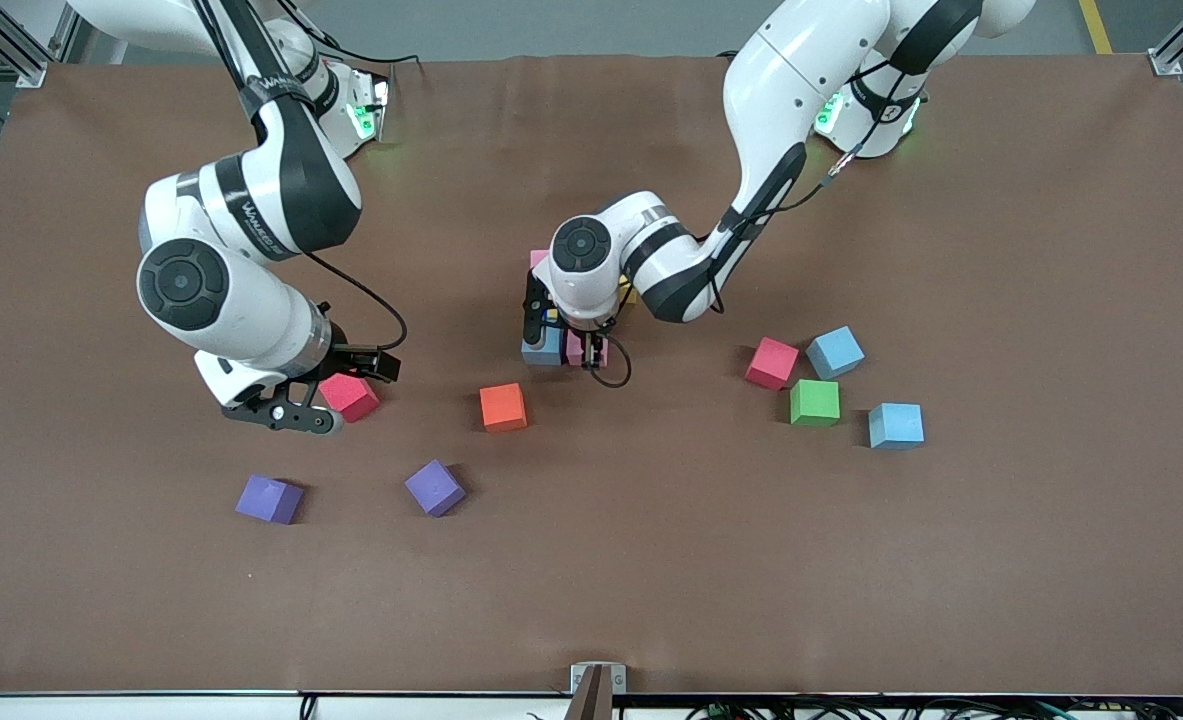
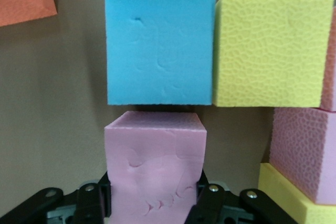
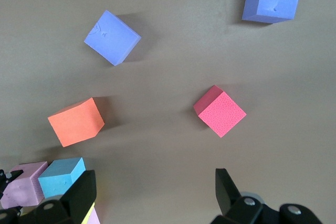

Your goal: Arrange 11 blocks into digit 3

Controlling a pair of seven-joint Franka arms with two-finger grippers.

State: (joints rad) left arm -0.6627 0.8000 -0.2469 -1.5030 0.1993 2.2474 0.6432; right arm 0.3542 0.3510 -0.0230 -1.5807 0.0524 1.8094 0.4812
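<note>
My left gripper (image 1: 579,352) (image 2: 154,205) is shut on a pink block (image 2: 155,163), held low at the started digit 3 in the middle of the table. The pink block sits close beside a light blue block (image 2: 160,48) (image 1: 541,347), with a narrow gap between them. A yellow block (image 2: 273,51) touches the blue one, and another pink (image 2: 304,156) and yellow block (image 2: 291,198) adjoin. My right gripper (image 1: 286,415) (image 3: 155,182) is open and holds nothing, high above the table. An orange block (image 1: 503,407) (image 3: 76,121) lies loose nearby.
Toward the left arm's end lie a red block (image 1: 771,362), two light blue blocks (image 1: 835,352) (image 1: 896,425) and a green one (image 1: 814,402). Two purple cubes (image 1: 269,498) (image 1: 435,487) lie nearer the front camera than the red block below my right gripper.
</note>
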